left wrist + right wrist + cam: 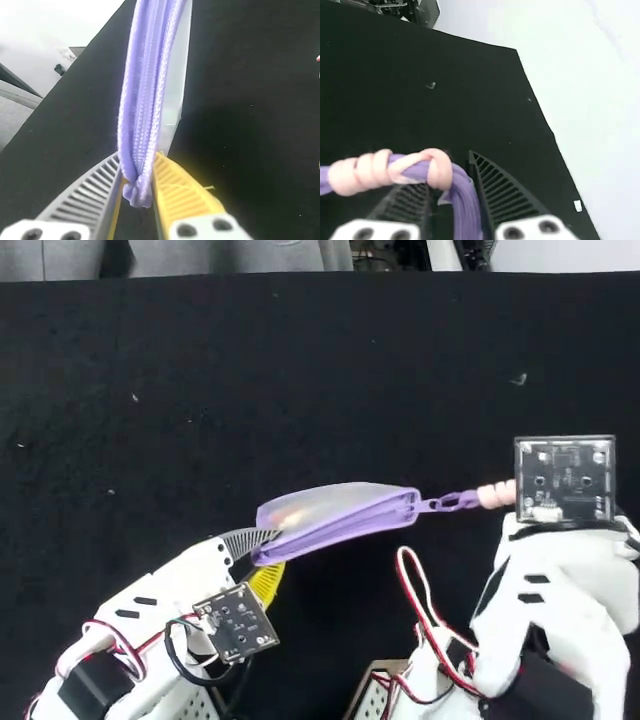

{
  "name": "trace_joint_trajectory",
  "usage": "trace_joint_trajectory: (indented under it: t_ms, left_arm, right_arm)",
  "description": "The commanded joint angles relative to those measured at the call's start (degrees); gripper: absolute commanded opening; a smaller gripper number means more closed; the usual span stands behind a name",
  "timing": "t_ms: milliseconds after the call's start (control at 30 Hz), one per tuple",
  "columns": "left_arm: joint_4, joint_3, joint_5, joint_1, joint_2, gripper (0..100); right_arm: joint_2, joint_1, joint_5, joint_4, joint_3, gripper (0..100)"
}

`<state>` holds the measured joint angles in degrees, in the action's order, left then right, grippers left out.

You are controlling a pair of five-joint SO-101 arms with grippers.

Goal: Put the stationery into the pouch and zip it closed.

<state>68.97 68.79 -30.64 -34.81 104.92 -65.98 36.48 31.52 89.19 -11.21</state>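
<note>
A translucent pouch with a purple zip edge (335, 512) hangs stretched above the black table, held between both arms. Its zip line looks drawn together along the top. A faint orange shape shows through its wall. My left gripper (265, 550) is shut on the pouch's end; up close its grey and yellow fingers pinch the purple zip tape (145, 100) at the left gripper (137, 159). My right gripper (512, 496) is shut on the zip pull, a purple chain (455, 502) with a pink coiled end (385, 170) that lies across the right gripper (442, 175).
The black cloth table (300, 370) runs back to a far edge with grey and white items behind it. Pale floor (590, 75) lies beyond the table's right edge. Red and white cables (420, 600) loop beside the right arm.
</note>
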Motion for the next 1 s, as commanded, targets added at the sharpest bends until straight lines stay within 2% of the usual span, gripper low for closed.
trace_joint_trajectory:
  t_ms: [0, 100, 300, 433, 600, 700, 800, 967]
  left_arm:
    - [0.4, 2.2, 0.0, 3.7, -0.3, 3]
    - [0.4, 2.2, 0.0, 3.7, -0.3, 3]
    - [0.4, 2.2, 0.0, 3.7, -0.3, 3]
    - [0.4, 2.2, 0.0, 3.7, -0.3, 3]
    - [-0.7, 2.2, 0.1, 3.7, -0.3, 3]
    - [-2.5, 2.3, 2.5, 4.1, -0.4, 3]
    - [-3.9, 2.2, 4.7, 6.7, -0.4, 3]
    - [-8.4, 4.1, 4.9, 12.4, -0.4, 3]
  right_arm:
    - [5.4, 3.4, 0.3, -4.7, 2.2, 1.1]
    - [9.3, 4.1, -0.1, -6.3, 2.2, 1.1]
    - [14.5, 10.2, -0.3, -10.9, 2.2, 1.1]
    - [15.2, 10.0, -0.3, -10.8, 2.1, 1.1]
    - [15.1, 5.7, -0.4, -10.4, 2.1, 1.6]
    - [15.1, 2.6, -3.5, -8.6, 2.2, 9.0]
    - [15.1, 1.0, -5.3, -8.4, 2.3, 16.8]
    - [15.1, -0.3, -5.7, -8.3, 2.1, 18.1]
